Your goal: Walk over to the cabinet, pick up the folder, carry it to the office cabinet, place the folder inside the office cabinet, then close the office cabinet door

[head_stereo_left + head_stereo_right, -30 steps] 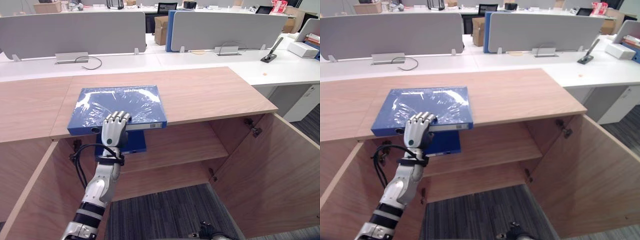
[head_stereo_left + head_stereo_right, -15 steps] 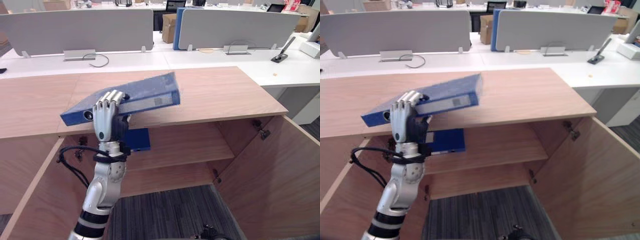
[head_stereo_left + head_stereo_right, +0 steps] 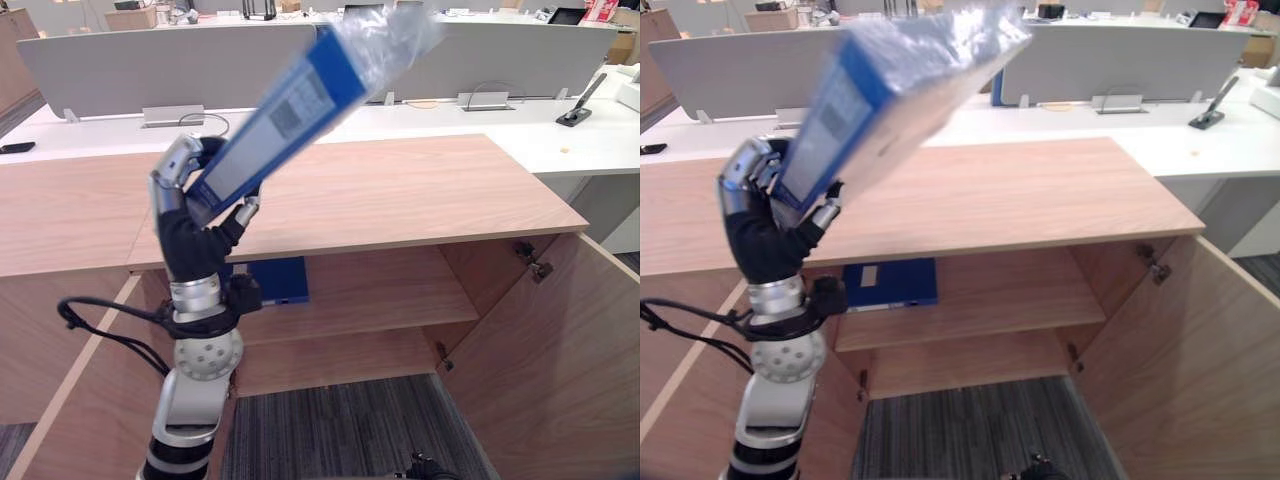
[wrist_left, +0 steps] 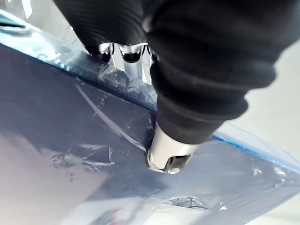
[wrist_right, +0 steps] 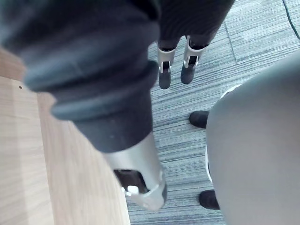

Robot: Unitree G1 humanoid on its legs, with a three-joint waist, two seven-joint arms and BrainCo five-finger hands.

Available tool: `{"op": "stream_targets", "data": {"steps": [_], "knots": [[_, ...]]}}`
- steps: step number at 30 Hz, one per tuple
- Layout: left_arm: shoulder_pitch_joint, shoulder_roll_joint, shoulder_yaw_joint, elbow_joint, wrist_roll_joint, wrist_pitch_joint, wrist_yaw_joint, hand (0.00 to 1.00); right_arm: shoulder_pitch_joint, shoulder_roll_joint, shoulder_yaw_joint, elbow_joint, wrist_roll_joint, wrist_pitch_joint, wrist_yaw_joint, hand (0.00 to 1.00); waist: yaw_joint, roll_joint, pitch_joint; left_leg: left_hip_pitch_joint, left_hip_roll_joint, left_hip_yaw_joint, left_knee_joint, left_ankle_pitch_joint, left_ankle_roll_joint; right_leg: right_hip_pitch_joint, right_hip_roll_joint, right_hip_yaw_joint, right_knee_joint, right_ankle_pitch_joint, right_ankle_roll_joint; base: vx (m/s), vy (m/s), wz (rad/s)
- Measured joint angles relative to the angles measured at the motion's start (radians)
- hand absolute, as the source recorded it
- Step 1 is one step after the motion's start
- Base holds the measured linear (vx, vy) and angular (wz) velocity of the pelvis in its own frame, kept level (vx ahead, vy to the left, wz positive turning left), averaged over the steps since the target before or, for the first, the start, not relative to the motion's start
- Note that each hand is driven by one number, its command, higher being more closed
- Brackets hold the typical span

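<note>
We see a flat blue folder (image 3: 272,281) on the wooden shelf (image 3: 380,292) inside the open light-wood cabinet (image 3: 420,190). The white desk (image 3: 480,126) behind carries a black stand (image 3: 577,106).

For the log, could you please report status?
Left hand shut on plastic-wrapped blue folder, tilted above wooden cabinet. Right hand open. Another blue folder on shelf.

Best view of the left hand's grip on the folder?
Left eye view: the left hand curls round the tilted folder at its lower end. Right eye view matches. Left wrist view: thumb on its cover.
</note>
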Motion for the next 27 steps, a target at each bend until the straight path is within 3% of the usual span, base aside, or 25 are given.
{"op": "stream_targets", "data": {"steps": [7,11,13,16,17,22,27], "knots": [[0.001,-0.020,0.021,-0.015,-0.704,-0.124,-0.194,1.00,-0.001,-0.013,0.014,0.000,0.031,0.003,0.035,0.00,0.003,0.017,-0.003,0.001,0.003,-0.005,0.012,-0.005,-0.001,0.008,0.001,-0.001,0.012,-0.009,-0.005,-0.03,0.005,0.01],[0.065,-0.057,0.042,-0.004,-0.801,-0.147,-0.212,1.00,0.007,-0.022,0.066,-0.015,0.177,-0.002,0.027,0.00,0.004,0.016,-0.006,0.000,0.006,-0.004,0.006,-0.003,-0.004,-0.004,0.002,0.002,0.026,-0.016,-0.005,-0.01,0.004,-0.01],[0.122,-0.070,0.077,0.022,-0.819,-0.147,-0.211,1.00,0.045,-0.020,0.102,-0.102,0.263,-0.008,0.014,0.00,0.004,0.016,-0.007,0.000,0.008,0.004,0.003,-0.003,-0.004,-0.011,0.004,0.009,0.025,-0.015,-0.002,0.02,0.010,-0.10],[0.253,-0.105,0.168,0.061,-0.823,-0.130,-0.208,1.00,0.175,0.017,0.130,-0.468,0.408,-0.044,-0.008,0.00,-0.010,0.015,-0.007,-0.002,0.011,0.022,0.000,-0.003,-0.005,-0.027,0.007,0.023,0.025,-0.014,-0.002,0.06,0.017,-0.18],[0.322,-0.125,0.197,0.068,-0.825,-0.117,-0.207,1.00,0.240,0.041,0.129,-0.679,0.483,-0.081,-0.019,0.00,-0.015,0.014,-0.008,0.000,0.015,0.038,-0.002,-0.008,-0.006,-0.033,0.009,0.037,0.025,-0.014,-0.002,0.05,0.015,-0.21],[0.394,-0.125,0.219,0.068,-0.824,-0.108,-0.212,1.00,0.313,0.091,0.079,-1.102,0.587,-0.141,-0.035,0.00,-0.016,0.011,-0.010,0.007,0.018,0.058,-0.008,-0.013,-0.005,-0.035,0.010,0.050,0.025,-0.013,-0.002,0.02,0.016,-0.10],[0.423,-0.126,0.263,0.067,-0.816,-0.093,-0.236,1.00,0.294,0.099,0.001,-1.402,0.632,-0.201,-0.037,0.00,-0.016,0.006,-0.020,0.019,0.023,0.075,-0.006,-0.023,-0.006,-0.033,0.016,0.072,0.024,-0.013,-0.002,-0.01,0.010,-0.15]]}}
